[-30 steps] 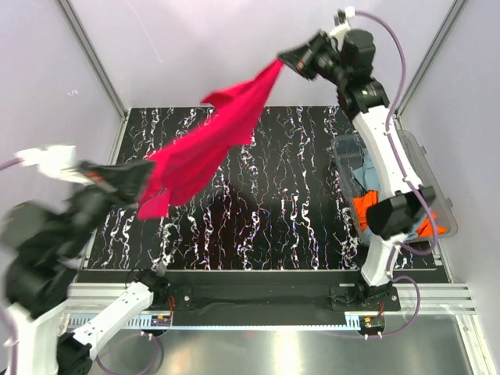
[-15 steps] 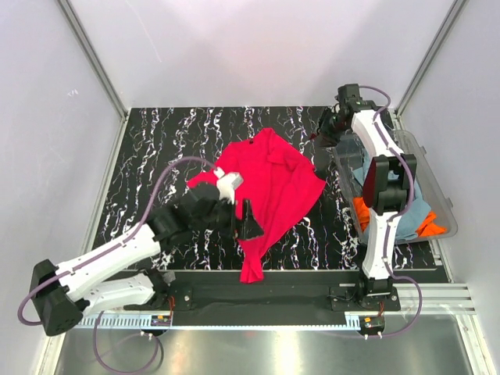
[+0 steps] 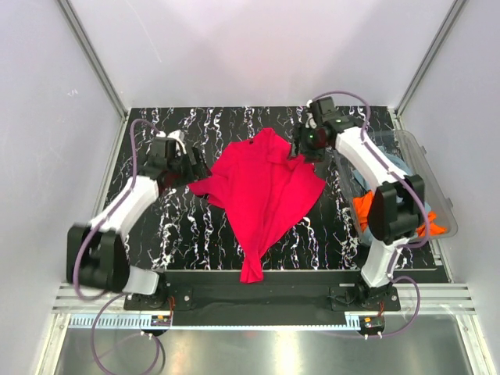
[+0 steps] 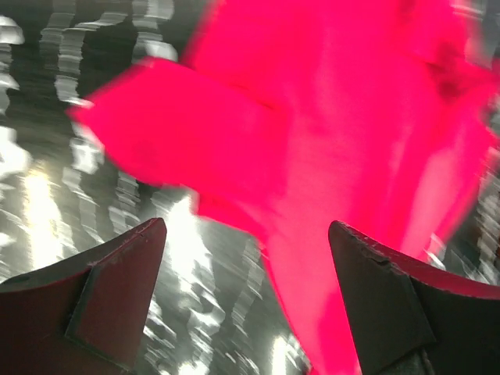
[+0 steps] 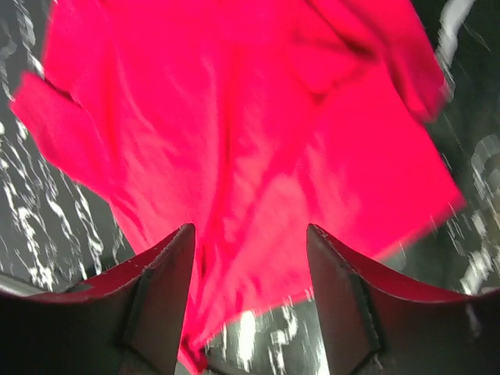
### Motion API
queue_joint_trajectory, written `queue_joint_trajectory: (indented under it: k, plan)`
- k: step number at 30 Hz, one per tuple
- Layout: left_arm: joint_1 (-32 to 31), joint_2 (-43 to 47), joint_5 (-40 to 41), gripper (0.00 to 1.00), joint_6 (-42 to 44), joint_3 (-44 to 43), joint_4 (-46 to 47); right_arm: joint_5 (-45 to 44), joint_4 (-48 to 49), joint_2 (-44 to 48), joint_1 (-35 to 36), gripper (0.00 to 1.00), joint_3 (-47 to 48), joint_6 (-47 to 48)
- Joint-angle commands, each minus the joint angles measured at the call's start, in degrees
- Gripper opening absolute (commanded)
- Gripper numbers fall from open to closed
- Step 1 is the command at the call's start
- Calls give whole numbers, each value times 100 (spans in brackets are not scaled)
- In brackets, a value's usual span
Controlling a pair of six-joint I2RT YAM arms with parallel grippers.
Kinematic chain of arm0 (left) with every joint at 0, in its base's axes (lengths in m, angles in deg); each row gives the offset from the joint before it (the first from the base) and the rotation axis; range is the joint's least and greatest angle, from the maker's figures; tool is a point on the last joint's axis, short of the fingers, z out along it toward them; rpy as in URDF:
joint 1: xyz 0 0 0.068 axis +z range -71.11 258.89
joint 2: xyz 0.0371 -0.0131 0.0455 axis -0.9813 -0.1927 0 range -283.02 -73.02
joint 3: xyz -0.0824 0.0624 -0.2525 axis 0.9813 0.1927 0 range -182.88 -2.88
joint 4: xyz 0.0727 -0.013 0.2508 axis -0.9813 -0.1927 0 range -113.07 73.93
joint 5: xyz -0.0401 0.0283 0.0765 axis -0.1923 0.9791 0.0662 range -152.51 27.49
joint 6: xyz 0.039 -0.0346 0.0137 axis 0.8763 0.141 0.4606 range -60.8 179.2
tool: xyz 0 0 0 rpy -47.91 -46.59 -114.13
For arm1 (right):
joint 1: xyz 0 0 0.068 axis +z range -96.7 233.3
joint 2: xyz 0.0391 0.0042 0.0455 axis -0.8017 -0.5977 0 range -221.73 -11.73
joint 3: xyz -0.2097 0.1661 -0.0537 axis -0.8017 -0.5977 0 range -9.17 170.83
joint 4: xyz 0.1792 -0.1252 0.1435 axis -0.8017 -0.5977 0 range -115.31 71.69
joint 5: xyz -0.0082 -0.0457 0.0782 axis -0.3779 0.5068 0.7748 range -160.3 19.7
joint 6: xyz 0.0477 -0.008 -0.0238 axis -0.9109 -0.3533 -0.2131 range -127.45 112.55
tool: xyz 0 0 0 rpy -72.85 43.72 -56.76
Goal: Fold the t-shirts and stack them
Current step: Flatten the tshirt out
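Note:
A crimson red t-shirt (image 3: 262, 191) lies spread and rumpled on the black marbled table (image 3: 195, 234), its tail reaching the near edge. My left gripper (image 3: 195, 166) hovers at the shirt's left sleeve, jaws wide open and holding nothing; its wrist view shows the red t-shirt (image 4: 328, 141) under and ahead of the open left gripper (image 4: 246, 234). My right gripper (image 3: 301, 148) stands open over the shirt's far right corner, and the red t-shirt (image 5: 234, 133) fills the view beyond the open right gripper (image 5: 250, 238). Grey-blue (image 3: 366, 176) and orange (image 3: 366, 211) t-shirts lie in the tub.
A clear plastic tub (image 3: 431, 176) stands at the table's right edge beside the right arm. Pale walls and metal frame posts close in the table on three sides.
Both grippers held the red shirt stretched high in the air. They swung down, dropped it on the table and opened, and the left arm has pulled back to the shirt's left side.

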Motion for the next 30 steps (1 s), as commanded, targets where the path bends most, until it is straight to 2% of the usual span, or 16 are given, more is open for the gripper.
queue_joint_trajectory:
  k: [1, 2, 4, 7, 9, 13, 17, 19, 20, 23, 24, 25, 27, 28, 29, 30]
  plan:
    - [366, -835, -156, 91, 292, -594, 443, 194, 1099, -716, -77, 66, 355, -222]
    - [366, -1272, -165, 92, 327, -839, 470, 239, 1055, -927, -69, 66, 818, -283]
    - [366, -1688, -156, 93, 363, -1051, 549, 292, 968, -1359, -60, 66, 1173, -554]
    - [384, -2338, 11, 94, 407, -1473, 428, 292, 810, -1465, 72, 66, 1289, -775]
    - [393, -2708, -16, 95, 424, -1814, 234, -74, 608, -1256, 168, 66, 903, -776]
    - [375, -2999, 186, 95, 363, -1887, 49, -577, 537, -553, 221, 65, -256, -943]
    - [358, -3358, 29, 94, 416, -1975, -39, -859, 563, 2, 335, 66, -1345, -1136]
    - [366, -3499, -294, 91, 311, -2019, -4, -920, 598, 3, 441, 66, -1541, -1311]
    - [366, -3648, -497, 88, 223, -2036, 5, -964, 598, -32, 563, 66, -1629, -1373]
    - [358, -3746, -912, 67, 21, -1967, 101, -991, 659, -120, 696, 66, -1691, -1593]
    - [349, -3703, -877, 60, 3, -1905, 154, -1130, 686, -216, 714, 66, -1682, -1672]
    - [366, -3641, -764, 46, 3, -1844, 241, -1140, 695, -278, 731, 66, -1665, -1699]
    - [419, -3404, -701, 34, 73, -1720, 286, -1184, 703, -453, 740, 66, -1595, -1760]
    - [445, -3247, -693, 23, 108, -1694, 243, -1245, 703, -507, 740, 65, -1586, -1813]
    - [480, -3149, -649, 16, 169, -1685, 216, -1281, 712, -559, 740, 65, -1586, -1848]
    - [542, -3018, -527, 10, 178, -1624, 181, -1394, 738, -638, 740, 61, -1586, -1918]
